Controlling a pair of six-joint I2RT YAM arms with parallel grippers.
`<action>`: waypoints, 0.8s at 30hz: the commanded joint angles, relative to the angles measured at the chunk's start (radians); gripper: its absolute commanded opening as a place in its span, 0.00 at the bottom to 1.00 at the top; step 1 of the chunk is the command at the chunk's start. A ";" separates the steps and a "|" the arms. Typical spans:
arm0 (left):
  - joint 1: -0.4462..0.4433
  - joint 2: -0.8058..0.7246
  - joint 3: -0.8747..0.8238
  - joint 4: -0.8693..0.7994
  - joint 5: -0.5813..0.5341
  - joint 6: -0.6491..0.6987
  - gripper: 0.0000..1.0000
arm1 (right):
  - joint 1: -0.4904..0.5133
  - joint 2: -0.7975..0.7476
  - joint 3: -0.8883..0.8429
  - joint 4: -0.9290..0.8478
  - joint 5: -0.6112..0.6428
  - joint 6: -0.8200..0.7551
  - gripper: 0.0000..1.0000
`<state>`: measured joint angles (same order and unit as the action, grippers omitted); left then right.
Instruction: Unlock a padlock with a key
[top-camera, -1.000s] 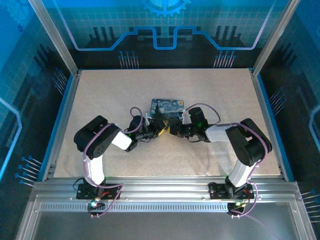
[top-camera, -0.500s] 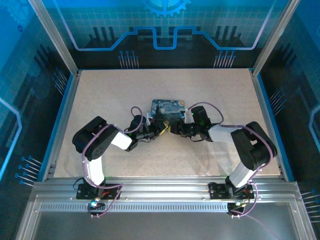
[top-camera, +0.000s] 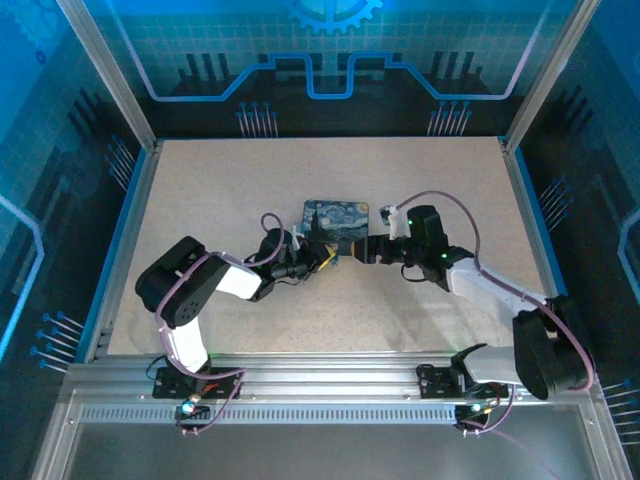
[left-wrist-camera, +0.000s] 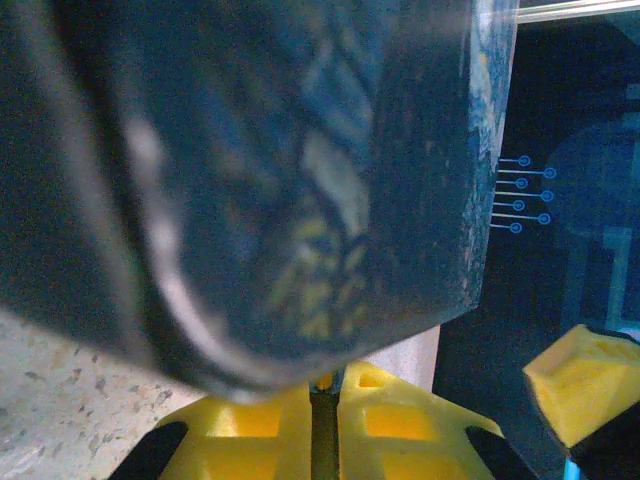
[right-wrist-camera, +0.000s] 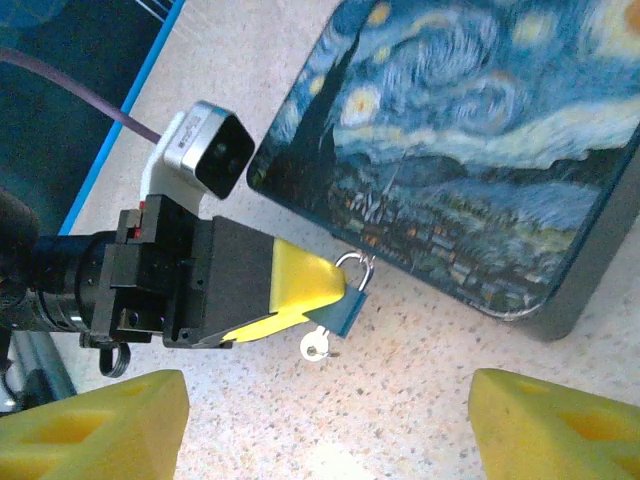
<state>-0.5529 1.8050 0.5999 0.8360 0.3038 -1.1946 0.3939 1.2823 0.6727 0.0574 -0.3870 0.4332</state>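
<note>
Two claws face each other beside the tin: the left claw is clenched on the padlock at the tin's edge, the key apparently seated beneath it; the right claw stands released. The key is likely light, rigid and slick: pinch its head flat.

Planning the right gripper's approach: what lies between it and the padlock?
In the right wrist view, the key sticks out of the padlock toward the right gripper; the rest is bare table.
</note>
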 joint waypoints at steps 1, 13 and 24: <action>-0.006 -0.039 0.014 -0.033 -0.002 0.024 0.06 | 0.015 -0.049 -0.027 -0.052 0.101 -0.158 0.83; -0.005 -0.076 0.031 -0.110 -0.004 -0.001 0.00 | 0.256 -0.182 -0.057 -0.030 0.507 -0.616 0.93; -0.007 -0.078 0.032 -0.126 -0.004 -0.056 0.00 | 0.431 -0.061 -0.132 0.135 0.735 -1.020 0.96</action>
<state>-0.5529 1.7592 0.6128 0.7273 0.3038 -1.2274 0.8108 1.1866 0.5468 0.1223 0.2600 -0.4572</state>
